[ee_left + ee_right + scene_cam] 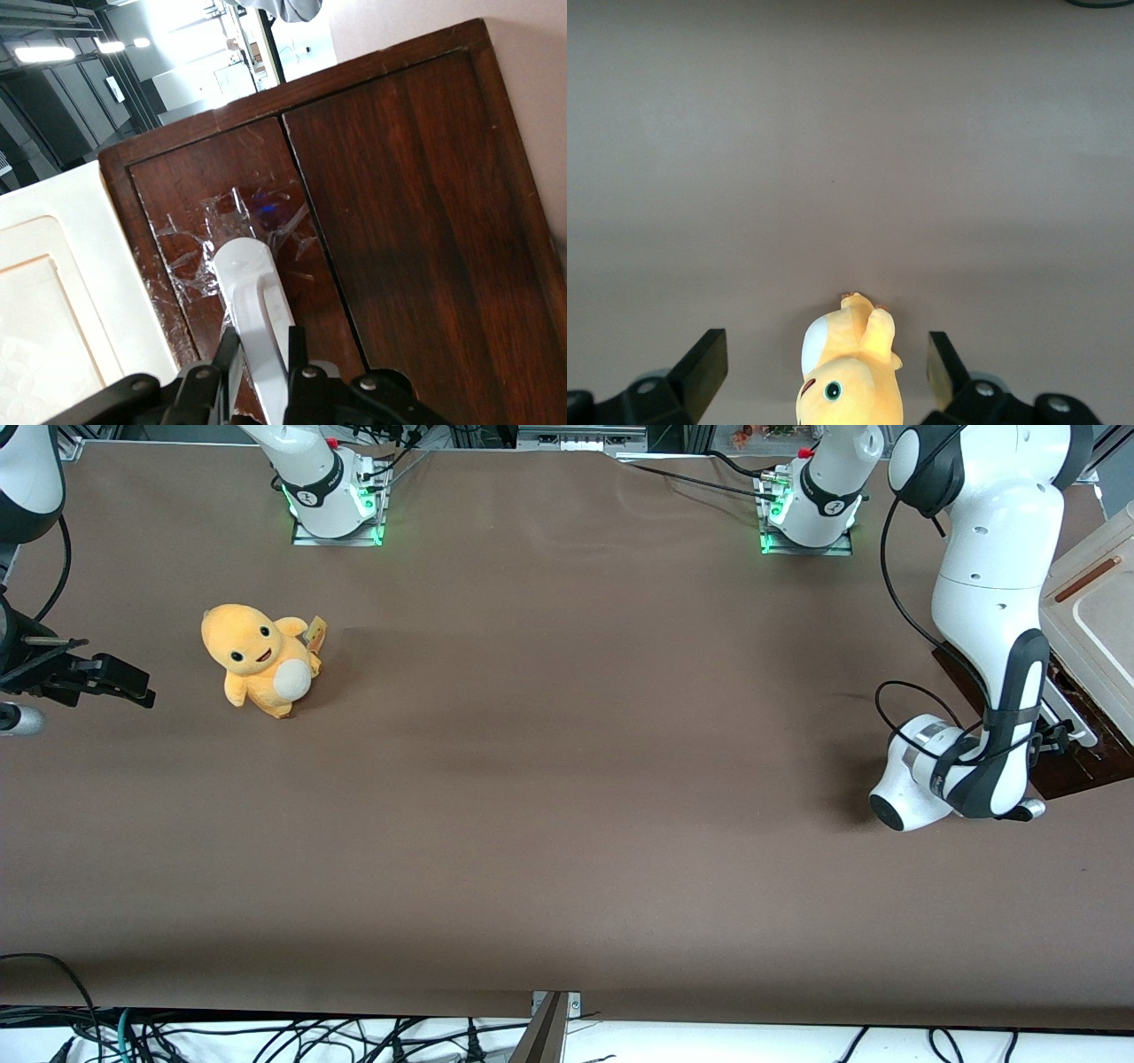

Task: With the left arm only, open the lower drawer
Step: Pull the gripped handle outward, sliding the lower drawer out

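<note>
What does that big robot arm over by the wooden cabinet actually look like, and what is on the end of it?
The left arm is built of rounded, glossy white segments with black bands at the joints, and a thin black cable loops alongside it. Its round base glows green. At the end sits a black two-finger gripper, at the white handle on the cabinet's dark wooden front.

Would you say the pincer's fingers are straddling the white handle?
Yes, the pincer has one finger on each side of the white handle on the drawer front.

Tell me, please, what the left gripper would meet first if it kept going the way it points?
The gripper already straddles the white handle, so pushing on it would likely meet the dark drawer front right away.
</note>
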Robot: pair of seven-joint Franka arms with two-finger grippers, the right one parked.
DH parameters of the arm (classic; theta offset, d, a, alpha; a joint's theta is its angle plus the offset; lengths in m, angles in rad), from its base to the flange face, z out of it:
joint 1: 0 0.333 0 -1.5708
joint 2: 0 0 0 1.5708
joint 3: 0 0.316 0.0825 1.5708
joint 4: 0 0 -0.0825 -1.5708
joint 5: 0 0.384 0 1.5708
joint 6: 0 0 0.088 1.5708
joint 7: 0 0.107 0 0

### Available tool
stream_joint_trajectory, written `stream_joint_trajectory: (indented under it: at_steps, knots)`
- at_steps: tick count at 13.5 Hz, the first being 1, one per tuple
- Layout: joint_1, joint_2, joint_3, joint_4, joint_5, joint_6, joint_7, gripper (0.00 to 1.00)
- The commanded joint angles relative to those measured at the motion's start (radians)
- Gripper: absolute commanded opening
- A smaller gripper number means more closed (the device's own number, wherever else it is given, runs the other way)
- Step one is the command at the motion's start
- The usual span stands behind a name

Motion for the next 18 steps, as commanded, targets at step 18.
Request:
stream_joint_trajectory:
  at_steps: [18]
  knots:
    - [-0.059, 0.01, -0.016, 0.042, -0.023, -0.039, 0.02, 0.21]
